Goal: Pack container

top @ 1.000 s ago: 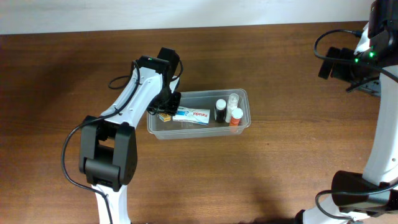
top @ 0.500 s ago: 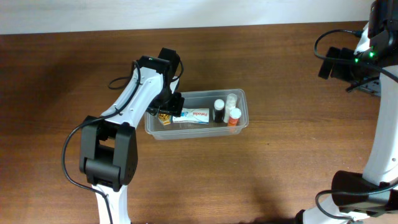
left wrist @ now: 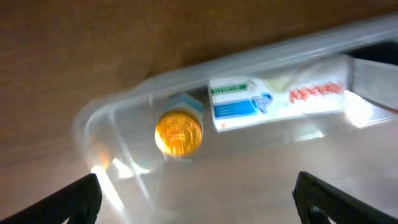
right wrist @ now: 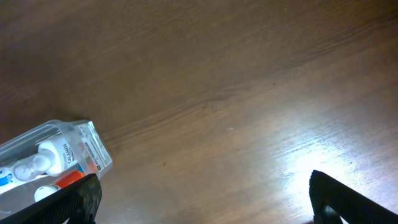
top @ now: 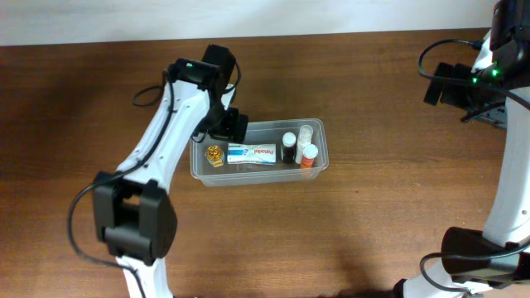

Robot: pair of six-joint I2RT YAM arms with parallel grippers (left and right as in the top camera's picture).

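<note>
Container: you find the container [top: 258,178] on the worktop [top: 373,215], holding a gold-capped jar [left wrist: 178,132], a Panadol box [left wrist: 273,102] and three small bottles [top: 298,146].
Left tool [left wrist: 199,205]: fingers spread wide, empty, over the container's far-left corner.
Right tool [right wrist: 205,208]: fingers spread wide, empty, well apart from the container.

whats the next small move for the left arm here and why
Probably lift the left gripper straight up, clear of the container. Its jaws are open and empty, and the gold-capped jar already sits inside at the left end, beside the Panadol box.
</note>
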